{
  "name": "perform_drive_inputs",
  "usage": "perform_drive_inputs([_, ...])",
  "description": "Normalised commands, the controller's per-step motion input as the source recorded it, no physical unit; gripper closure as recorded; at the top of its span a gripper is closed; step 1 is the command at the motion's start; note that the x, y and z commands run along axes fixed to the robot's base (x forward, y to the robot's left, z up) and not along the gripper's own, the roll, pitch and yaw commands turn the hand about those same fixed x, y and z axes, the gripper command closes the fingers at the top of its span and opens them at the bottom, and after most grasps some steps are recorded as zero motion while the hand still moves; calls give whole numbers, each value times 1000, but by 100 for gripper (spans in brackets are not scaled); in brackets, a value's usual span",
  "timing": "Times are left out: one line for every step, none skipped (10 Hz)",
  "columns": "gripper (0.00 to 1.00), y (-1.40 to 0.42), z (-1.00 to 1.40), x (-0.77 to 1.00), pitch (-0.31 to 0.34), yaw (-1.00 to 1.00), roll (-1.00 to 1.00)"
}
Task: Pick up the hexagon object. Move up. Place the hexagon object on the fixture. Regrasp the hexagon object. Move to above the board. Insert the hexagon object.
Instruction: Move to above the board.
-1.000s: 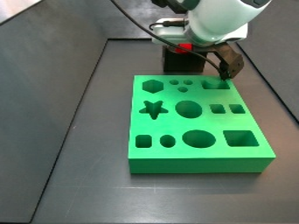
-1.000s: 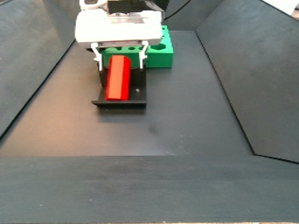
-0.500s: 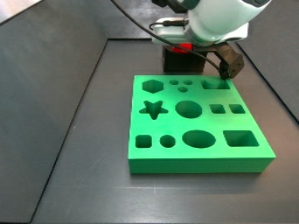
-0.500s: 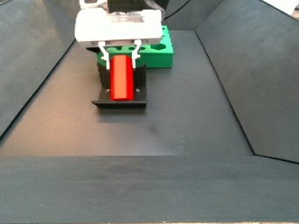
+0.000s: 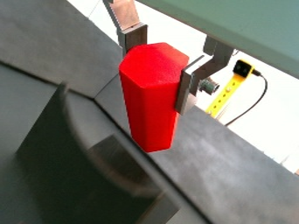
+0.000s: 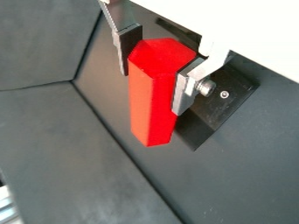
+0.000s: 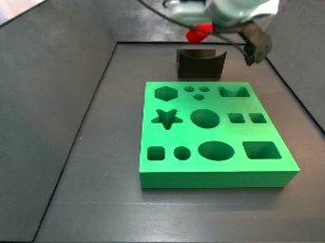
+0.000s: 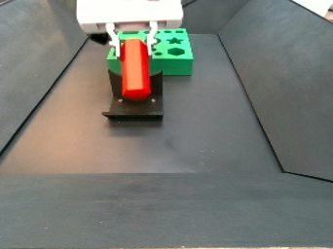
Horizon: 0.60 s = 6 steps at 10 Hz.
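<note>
My gripper [image 8: 135, 49] is shut on the hexagon object [image 8: 134, 70], a glossy red prism held by one end between the silver fingers [image 5: 191, 80]. The peg hangs just above the fixture [image 8: 134, 112], a dark block whose curved notch [image 5: 114, 164] lies under the peg's free end. In both wrist views the peg [image 6: 152, 87] fills the gap between the fingers [image 6: 121, 51]. In a side view the gripper [image 7: 214, 28] is high above the fixture [image 7: 200, 64], with the red peg [image 7: 199, 35] showing. The green board [image 7: 210, 133] with its cut-out holes lies flat beside the fixture.
Dark sloping walls [image 8: 254, 68] enclose the black floor [image 8: 182, 146] on both sides. A yellow tag and cable [image 5: 239, 77] hang beyond one finger in a wrist view. The board [image 8: 182, 53] stands right behind the fixture.
The gripper has risen with the red peg in it, lifting the peg off the fixture's notch. The board and fixture have not moved.
</note>
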Motion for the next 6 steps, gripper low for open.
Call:
perform_drive_inputs([100,54,1000,-74,-89,38,-33])
perform_drive_inputs([100,52,1000,-75,-88,6,-41])
perform_drive_inputs([100,47,1000,-77,-75,-33,-52])
perform_drive_inputs([100,45,1000,-76,-67,-54,-58])
perform_drive_inputs([100,44,1000,-78,-58,-62,-63])
perform_drive_inputs([100,42,1000,-84,-37,-75,-75])
